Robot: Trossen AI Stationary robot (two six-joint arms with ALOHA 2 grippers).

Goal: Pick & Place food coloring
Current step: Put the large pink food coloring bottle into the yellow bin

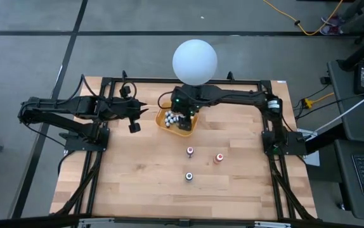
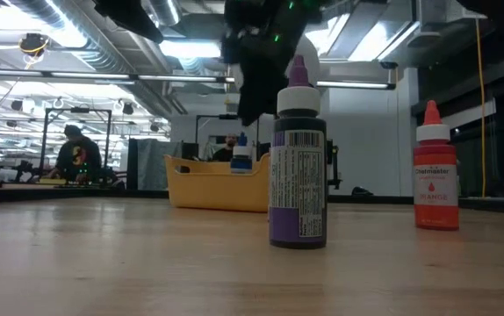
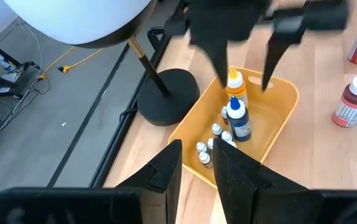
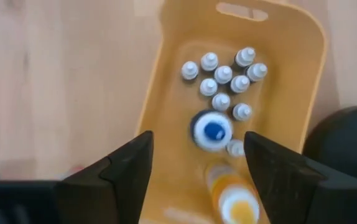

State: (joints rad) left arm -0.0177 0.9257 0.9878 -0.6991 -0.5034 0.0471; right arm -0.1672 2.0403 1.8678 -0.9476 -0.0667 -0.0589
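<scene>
The yellow-orange tray sits near the far edge of the table, just in front of the black base of the white globe lamp, with its handle end turned away from the lamp. Inside it stands a cluster of small grey-capped food coloring bottles at the handle end, a blue-capped bottle in the middle, and a yellow bottle toward the lamp end. The right gripper hangs directly over the tray, its fingers spread wide apart and holding nothing, with the blue-capped bottle below the gap between them. The right arm reaches in from the table's right edge along the far edge. The left gripper hovers just beside the tray on its left, nearer the far-left corner; its fingers are parted with a narrow gap and hold nothing. Three more bottles stand on the open wood toward the middle of the table, well apart from the tray and from one another: a pink-capped bottle, an orange bottle to its right, and a purple bottle closest to the near edge. The near half of the table and both near corners hold nothing else.
</scene>
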